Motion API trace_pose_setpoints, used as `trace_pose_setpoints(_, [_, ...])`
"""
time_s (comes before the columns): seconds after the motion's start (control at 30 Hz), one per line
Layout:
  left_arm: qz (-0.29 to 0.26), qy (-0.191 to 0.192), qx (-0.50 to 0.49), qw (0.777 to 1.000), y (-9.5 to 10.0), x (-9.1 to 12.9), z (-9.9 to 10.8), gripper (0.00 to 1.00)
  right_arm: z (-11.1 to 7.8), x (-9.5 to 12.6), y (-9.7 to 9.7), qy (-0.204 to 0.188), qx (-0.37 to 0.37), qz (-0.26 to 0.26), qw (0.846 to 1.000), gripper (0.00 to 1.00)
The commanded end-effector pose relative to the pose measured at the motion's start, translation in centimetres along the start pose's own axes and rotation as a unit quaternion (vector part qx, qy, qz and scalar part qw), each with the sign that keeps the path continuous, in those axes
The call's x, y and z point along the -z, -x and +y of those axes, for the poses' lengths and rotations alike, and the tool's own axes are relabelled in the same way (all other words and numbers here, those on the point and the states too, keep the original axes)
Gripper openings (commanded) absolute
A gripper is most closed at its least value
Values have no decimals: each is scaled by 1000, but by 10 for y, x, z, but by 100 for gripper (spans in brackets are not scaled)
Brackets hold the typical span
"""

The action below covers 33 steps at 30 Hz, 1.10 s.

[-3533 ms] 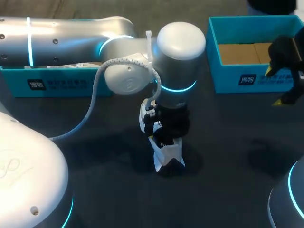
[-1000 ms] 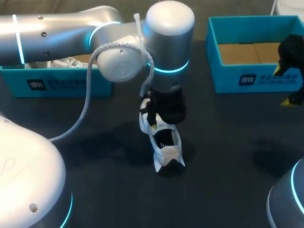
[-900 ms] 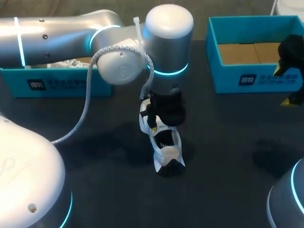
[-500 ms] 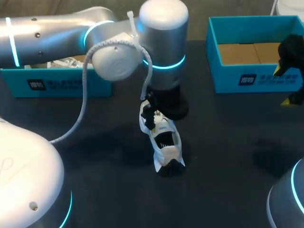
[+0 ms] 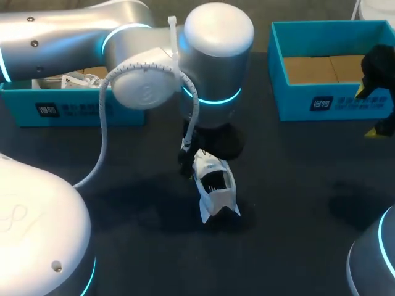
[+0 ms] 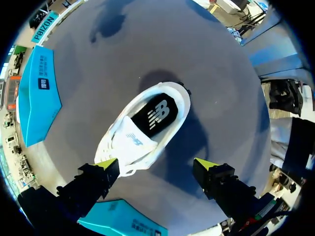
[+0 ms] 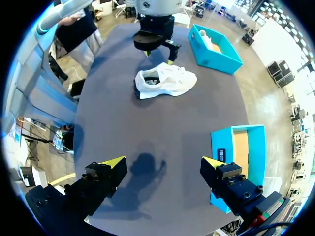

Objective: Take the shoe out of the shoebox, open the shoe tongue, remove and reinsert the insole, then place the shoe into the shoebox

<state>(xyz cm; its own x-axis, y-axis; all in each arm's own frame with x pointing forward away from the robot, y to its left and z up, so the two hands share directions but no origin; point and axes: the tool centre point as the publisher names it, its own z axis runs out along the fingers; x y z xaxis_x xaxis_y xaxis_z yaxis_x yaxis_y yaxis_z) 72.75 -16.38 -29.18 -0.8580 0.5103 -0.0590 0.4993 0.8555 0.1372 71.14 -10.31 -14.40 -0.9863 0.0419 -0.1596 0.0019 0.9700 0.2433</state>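
Through the left wrist view, your left claw [image 6: 155, 164] is spread wide and has hold of nothing. The shoe [image 6: 145, 125] sits sole-down on the tabletop [image 6: 221, 73], ahead of the claw and below it. Its toe end is just beside one fingertip and its heel lies farthest away. The shoe's long axis slants against the line between the fingers, neither square across it nor along it. The tongue [image 6: 132, 138] is the part nearer the claw, and the black insole [image 6: 156, 114] shows in the opening beyond it.

From the head view, your left arm [image 5: 216, 55] comes in from the left and its wrist hangs over the toe end, hiding most of the fingers. The shoe is in the middle of the tabletop, with its heel toward the robot's base. The left blue box [image 5: 68, 108], with something white inside, and the right blue box [image 5: 321, 102], with a bare brown floor, both stand well apart from the shoe.

Through the right wrist view, your right claw [image 7: 162, 162] is also wide open and empty. It sits beside the right blue box, well apart from the shoe, while the left claw hovers directly above it. The left arm is clearly the nearer one. To pinch the tongue you would probably need to turn that wrist so the fingers square up with the shoe.
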Motion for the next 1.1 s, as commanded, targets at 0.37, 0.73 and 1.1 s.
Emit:
trace_pose_setpoints(0.37, [2, 2, 0, 1000, 2, -1, -1, 100, 1, -1, 2, -1, 0, 2, 1000, 100])
trace_pose_setpoints(0.73, [2, 2, 0, 1000, 2, -1, -1, 100, 1, -1, 2, -1, 0, 2, 1000, 100])
trace_pose_setpoints(1.1, [-4, -20, 117, 993, 6, 2, 5, 100, 1, -1, 2, -1, 0, 2, 1000, 100])
